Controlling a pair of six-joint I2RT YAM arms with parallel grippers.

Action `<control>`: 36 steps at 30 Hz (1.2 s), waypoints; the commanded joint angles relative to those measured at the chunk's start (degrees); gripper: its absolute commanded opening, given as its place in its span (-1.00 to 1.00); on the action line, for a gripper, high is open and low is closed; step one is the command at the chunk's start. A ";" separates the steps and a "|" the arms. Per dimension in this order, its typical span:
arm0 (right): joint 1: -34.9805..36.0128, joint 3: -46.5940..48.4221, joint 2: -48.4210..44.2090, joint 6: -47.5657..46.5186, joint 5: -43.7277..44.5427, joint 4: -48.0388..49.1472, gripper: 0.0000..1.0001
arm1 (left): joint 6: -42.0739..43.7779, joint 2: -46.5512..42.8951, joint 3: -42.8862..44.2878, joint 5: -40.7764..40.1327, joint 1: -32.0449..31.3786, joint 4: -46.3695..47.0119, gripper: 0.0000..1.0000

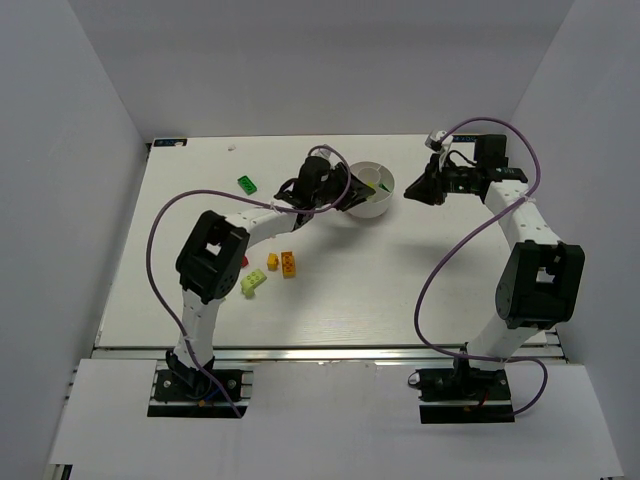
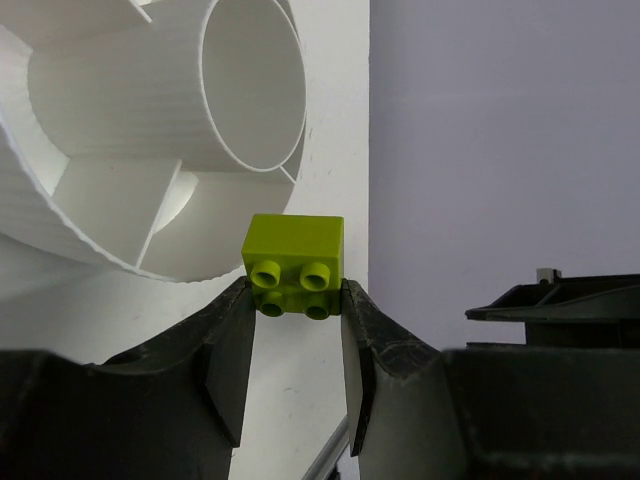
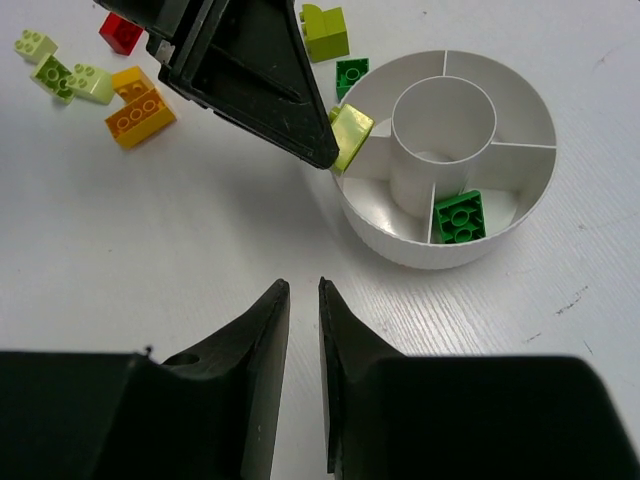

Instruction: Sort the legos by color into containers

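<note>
My left gripper (image 2: 295,298) is shut on a lime lego (image 2: 293,262), held at the left rim of the round white dish (image 2: 60,240). In the right wrist view that lime lego (image 3: 351,135) hangs at the dish's rim (image 3: 400,240), over a wedge section. One dark green lego (image 3: 460,216) lies in a near wedge. My right gripper (image 3: 304,288) hovers over bare table near the dish, its jaws a narrow gap apart with nothing between them. In the top view the left gripper (image 1: 340,190) and right gripper (image 1: 412,193) flank the dish (image 1: 372,212).
Loose legos lie left of the dish: a dark green one (image 3: 351,75) against its outer wall, a lime one (image 3: 325,30), an orange-yellow pair (image 3: 140,110), a red one (image 3: 120,32) and pale lime ones (image 3: 70,78). Another dark green lego (image 1: 247,184) lies farther back left.
</note>
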 commanded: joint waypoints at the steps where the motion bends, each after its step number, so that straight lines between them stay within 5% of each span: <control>1: -0.13 -0.60 -2.14 0.57 -0.54 1.43 -0.52 | -4.74 -0.98 0.28 -3.83 -1.07 3.63 -0.61; 16: -0.13 -1.39 -2.23 0.57 -0.71 1.78 -0.51 | -7.46 1.39 1.61 -6.12 -2.04 1.61 -0.29; 24: -0.13 -1.92 -2.32 0.65 -0.97 1.61 -0.51 | -7.73 1.83 2.13 -6.48 -2.31 1.43 0.06; 36: -0.13 -2.28 -2.49 0.57 -1.06 1.61 -0.50 | -7.99 1.48 2.13 -6.91 -2.31 1.43 0.10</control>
